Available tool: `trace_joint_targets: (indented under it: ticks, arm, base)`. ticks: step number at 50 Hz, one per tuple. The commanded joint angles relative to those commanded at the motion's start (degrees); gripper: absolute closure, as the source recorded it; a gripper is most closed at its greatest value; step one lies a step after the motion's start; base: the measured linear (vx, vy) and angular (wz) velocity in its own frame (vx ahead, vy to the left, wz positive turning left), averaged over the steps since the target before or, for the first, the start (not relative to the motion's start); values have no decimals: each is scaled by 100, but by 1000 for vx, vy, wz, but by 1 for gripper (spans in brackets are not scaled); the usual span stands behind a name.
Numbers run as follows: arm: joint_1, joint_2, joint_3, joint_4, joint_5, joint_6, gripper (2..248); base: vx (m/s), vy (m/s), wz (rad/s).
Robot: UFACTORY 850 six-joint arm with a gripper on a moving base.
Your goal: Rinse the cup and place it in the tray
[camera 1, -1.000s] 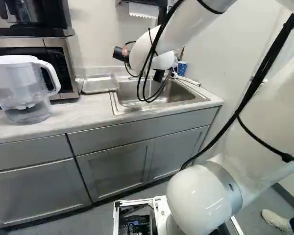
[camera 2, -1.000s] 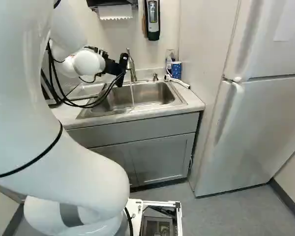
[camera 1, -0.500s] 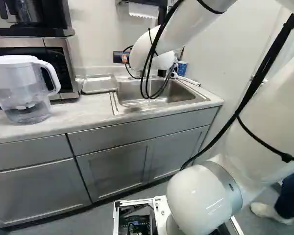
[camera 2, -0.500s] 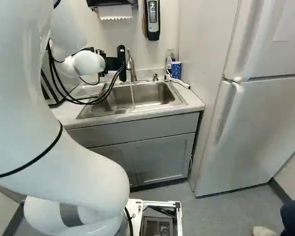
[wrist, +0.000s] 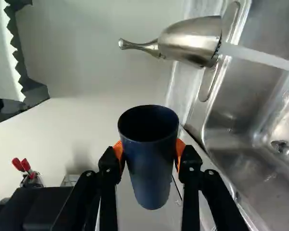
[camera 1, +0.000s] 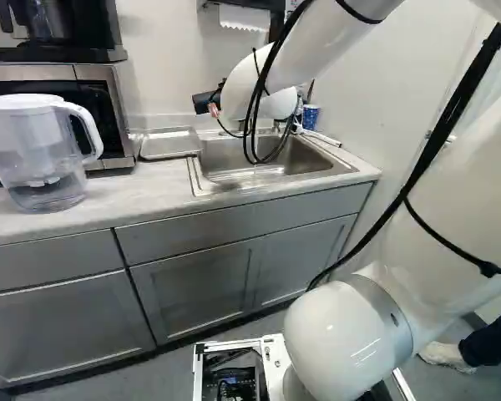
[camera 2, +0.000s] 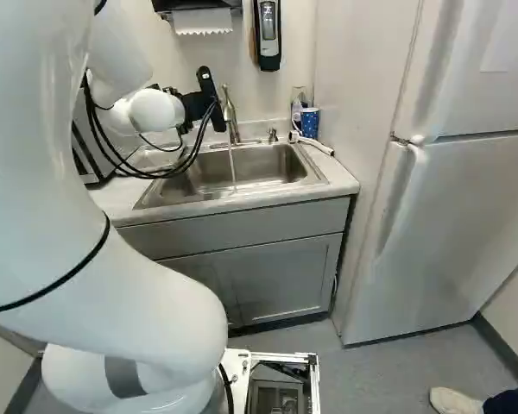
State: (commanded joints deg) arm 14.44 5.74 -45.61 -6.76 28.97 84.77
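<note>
Presently we list, first, one gripper [camera 1: 213, 109], black, two-fingered, with orange pads [wrist: 181, 150]; we find it pinching one dark blue cup [wrist: 151, 168], a pad pressed to either side of its wall; the cup is held clear of the counter [camera 1: 154, 185], lying nearly on its side, its open mouth showing to us in the wrist view; item, one tray [camera 1: 169, 145], metal, set on the counter just beside the sink [camera 2: 242, 169], and in the left base view we see the cup above and to the right of it, though whether directly over any part of it we cannot tell; item, one faucet [camera 2: 230, 114], running, its stream [camera 2: 233, 166] falling into the sink, apart from the cup; item, one blue patterned cup [camera 2: 309, 122], upright by the sink's far corner, with a white hose-like piece [camera 2: 312, 142] beside it; item, one lidded clear pitcher [camera 1: 40, 154], before the microwave [camera 1: 104, 109], which bears a coffee maker [camera 1: 63, 29]; item, on the wall, we note white paper towel [camera 2: 202, 21] hanging from its holder and one soap dispenser [camera 2: 268, 34]; lastly, one refrigerator [camera 2: 453, 216], right of the sink.
</note>
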Motion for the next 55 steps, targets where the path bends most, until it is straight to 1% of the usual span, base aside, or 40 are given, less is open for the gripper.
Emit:
trace_joint_targets:
  ticks: [55]
  arm:
    - [0, 0, 0, 0, 0, -3317, 129]
  base:
    - [0, 0, 0]
